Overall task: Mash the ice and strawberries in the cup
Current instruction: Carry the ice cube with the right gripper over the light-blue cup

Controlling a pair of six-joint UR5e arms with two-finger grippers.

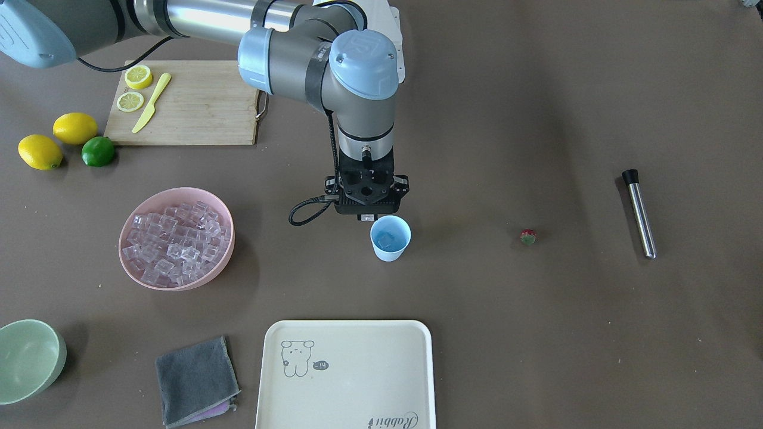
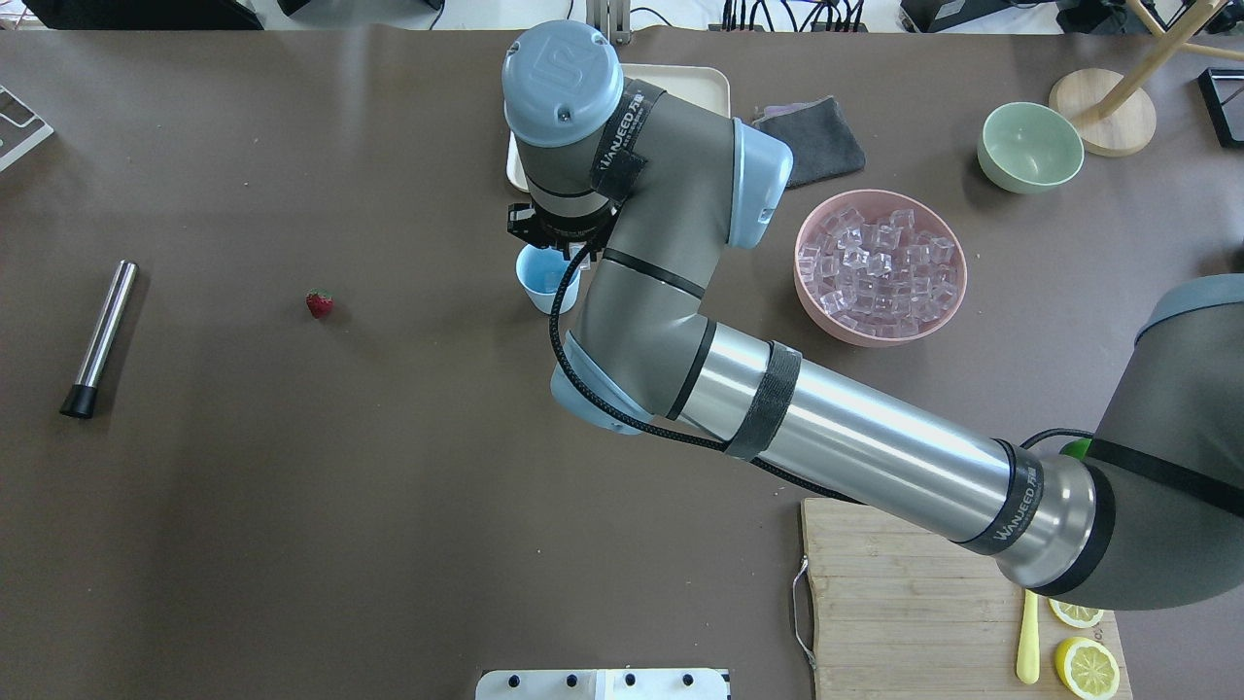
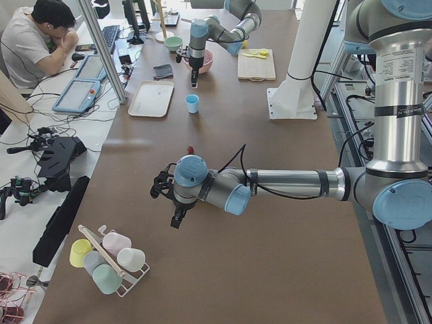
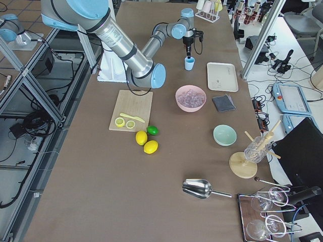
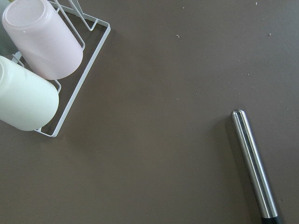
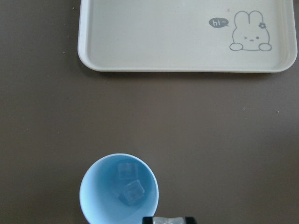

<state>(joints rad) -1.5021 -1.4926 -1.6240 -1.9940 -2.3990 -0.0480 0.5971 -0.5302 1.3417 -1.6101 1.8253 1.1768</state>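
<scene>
The light blue cup [image 1: 390, 238] stands upright mid-table, also in the overhead view [image 2: 544, 277], with two ice cubes [image 6: 128, 186] inside. My right gripper [image 1: 368, 217] hangs just above the cup's rim on the robot's side. In the right wrist view its tips [image 6: 168, 219] are shut on a clear ice cube. More ice [image 1: 176, 241] fills the pink bowl [image 1: 179, 192]. The small red strawberry [image 1: 528, 236] lies alone on the table. My left gripper [image 3: 177, 217] hovers over the table's left end, and I cannot tell whether it is open or shut.
A steel muddler [image 1: 641, 214] lies beyond the strawberry, also in the left wrist view [image 5: 254, 163] beside a wire rack of cups [image 5: 42, 46]. A cream tray [image 1: 346, 375], grey cloth [image 1: 197, 378], green bowl [image 1: 27, 357], cutting board [image 1: 197, 107], lemons [image 1: 74, 128] and lime [image 1: 98, 151] surround the cup.
</scene>
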